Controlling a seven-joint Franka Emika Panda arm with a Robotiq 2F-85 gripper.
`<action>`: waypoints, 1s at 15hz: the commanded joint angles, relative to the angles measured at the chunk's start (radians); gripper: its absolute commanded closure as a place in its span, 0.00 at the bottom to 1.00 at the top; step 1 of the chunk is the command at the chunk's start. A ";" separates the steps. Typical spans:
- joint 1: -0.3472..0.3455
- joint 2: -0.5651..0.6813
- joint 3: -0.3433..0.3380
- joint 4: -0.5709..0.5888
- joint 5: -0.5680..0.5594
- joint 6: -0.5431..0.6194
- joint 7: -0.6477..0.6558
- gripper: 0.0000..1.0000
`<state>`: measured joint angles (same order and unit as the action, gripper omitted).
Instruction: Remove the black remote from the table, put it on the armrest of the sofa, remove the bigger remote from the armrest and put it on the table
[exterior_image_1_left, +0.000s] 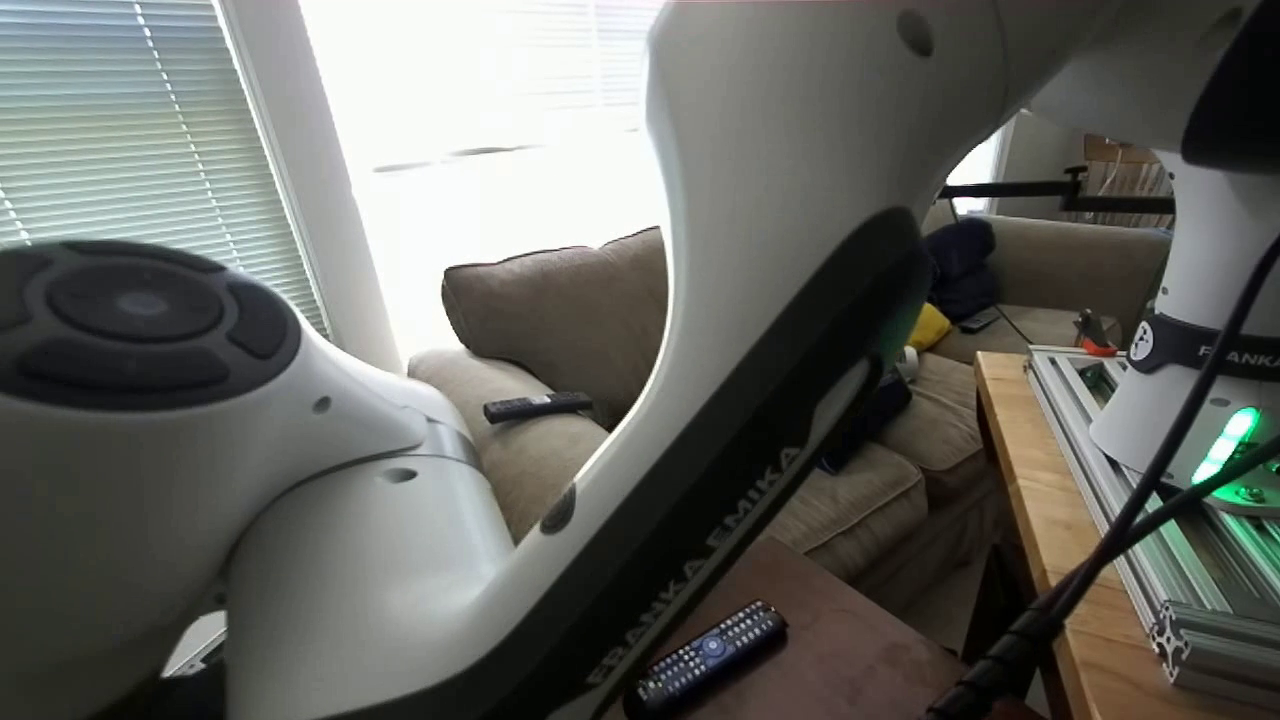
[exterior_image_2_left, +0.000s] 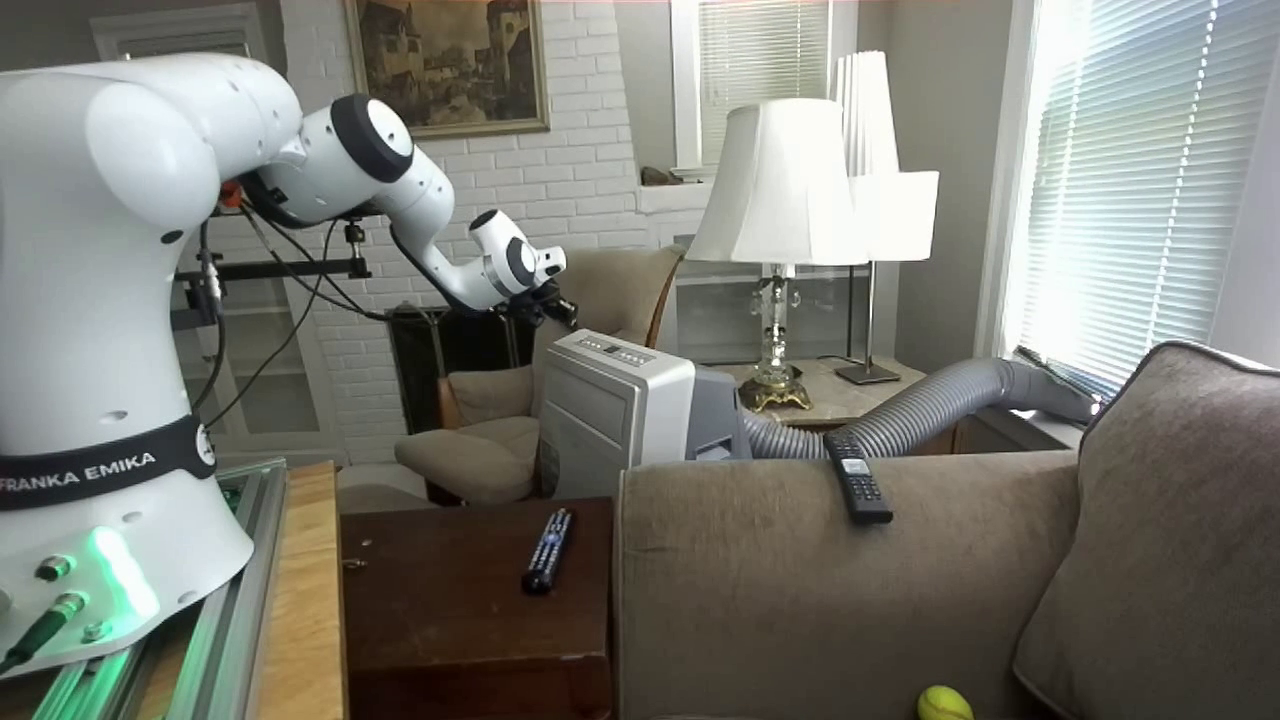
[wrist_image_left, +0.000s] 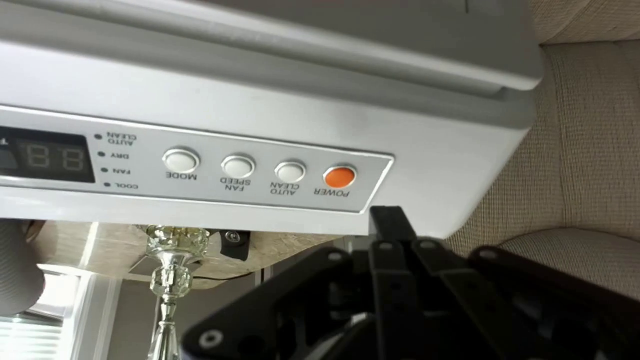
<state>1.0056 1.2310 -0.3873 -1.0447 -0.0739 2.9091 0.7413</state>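
Observation:
The bigger remote (exterior_image_2_left: 549, 551), dark with rows of pale buttons, lies on the dark brown table (exterior_image_2_left: 450, 610). It also shows on the table in an exterior view (exterior_image_1_left: 710, 655), partly behind my arm. The black remote (exterior_image_2_left: 858, 480) lies across the rounded armrest (exterior_image_2_left: 730, 540) of the grey-tan sofa (exterior_image_2_left: 1160, 520); it also shows there in an exterior view (exterior_image_1_left: 538, 406). My gripper (exterior_image_2_left: 565, 308) is raised beyond the table, near the top of a white appliance, away from both remotes. In the wrist view the fingertips (wrist_image_left: 392, 222) are together with nothing between them. Neither remote shows in the wrist view.
A white portable air conditioner (exterior_image_2_left: 610, 400) stands behind the table, with a grey hose (exterior_image_2_left: 920, 400) running to the window. A lamp (exterior_image_2_left: 775, 200) and a padded chair (exterior_image_2_left: 480, 455) are near it. A wooden bench (exterior_image_2_left: 305, 600) carries the robot base. A tennis ball (exterior_image_2_left: 943, 703) lies by the sofa cushion.

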 joint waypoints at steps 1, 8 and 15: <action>0.004 0.144 -0.069 0.210 -0.004 -0.065 0.099 1.00; 0.009 0.253 -0.188 0.360 -0.003 -0.091 0.225 1.00; 0.019 0.241 -0.221 0.354 -0.004 -0.160 0.237 1.00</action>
<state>1.0219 1.4529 -0.5840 -0.7298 -0.0770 2.7943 0.9437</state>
